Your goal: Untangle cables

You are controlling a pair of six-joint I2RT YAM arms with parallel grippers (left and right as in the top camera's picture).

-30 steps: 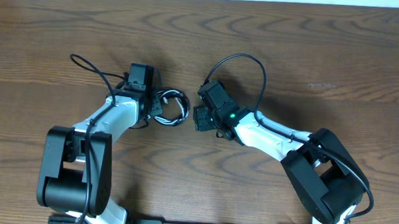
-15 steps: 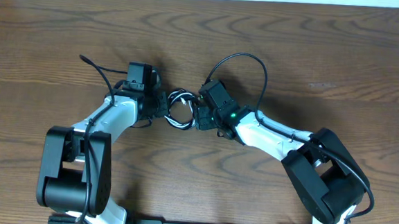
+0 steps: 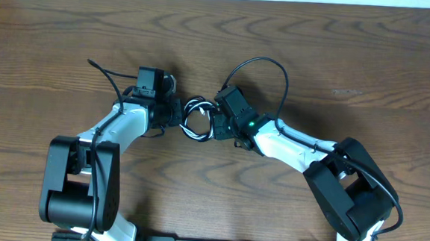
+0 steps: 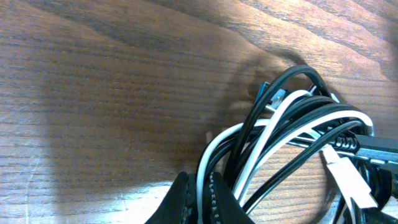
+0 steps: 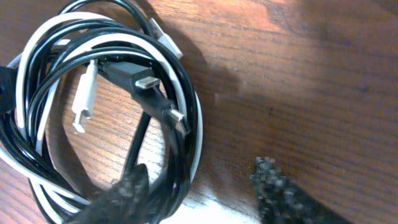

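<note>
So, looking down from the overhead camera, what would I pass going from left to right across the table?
left arm → left gripper → cables → right gripper → right arm

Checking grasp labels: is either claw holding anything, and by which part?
The left claw is shut on the cables, pinching looped strands at the coil's edge, not a plug. The right claw stands open at the opposite edge, holding nothing.

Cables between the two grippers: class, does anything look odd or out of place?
Yes. The cables, one black and one white, are wound into one tangled coil on the table, with loops crossing each other and plug ends poking loose inside it.
</note>
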